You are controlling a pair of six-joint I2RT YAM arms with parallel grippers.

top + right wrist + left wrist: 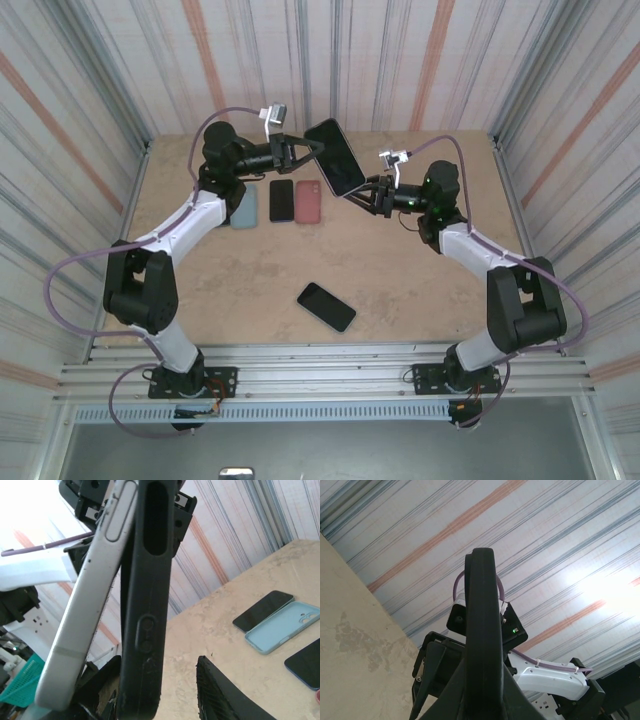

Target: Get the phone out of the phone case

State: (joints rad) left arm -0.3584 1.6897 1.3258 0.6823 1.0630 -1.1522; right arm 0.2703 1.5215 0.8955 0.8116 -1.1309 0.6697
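**You:** Where is the phone?

**Spotter:** Your phone (pixel 85 605) is up in the air over the far half of the bench (pixel 420 290), between your two arms. It sits only partly in its black phone case (pixel 147 605). From your right wrist you see both edge-on. They meet at the top of that view and splay apart toward the bottom, the pale phone leaning left of the case.

**You:** Which way does it run?

**Spotter:** From above, its long axis slants from far-left to near-right. The far end is at your left pincer (pixel 312 148) and the near end at your right pincer (pixel 358 190). From your left wrist the case stands straight up, edge toward you.

**You:** And the grips?

**Spotter:** Your left pincer is closed on the far end of the phone case. Your right pincer is parted around the near end, and its one clear finger (pixel 220 695) stands off the case with a gap.

**You:** What lies on the bench?

**Spotter:** Five pieces. Four are in a row at the far left: one pale blue case (pixel 243 205), one black phone (pixel 282 200) and one red piece (pixel 308 202), phone or case you cannot tell. One lone black phone (pixel 326 306) lies aslant, nearer you.
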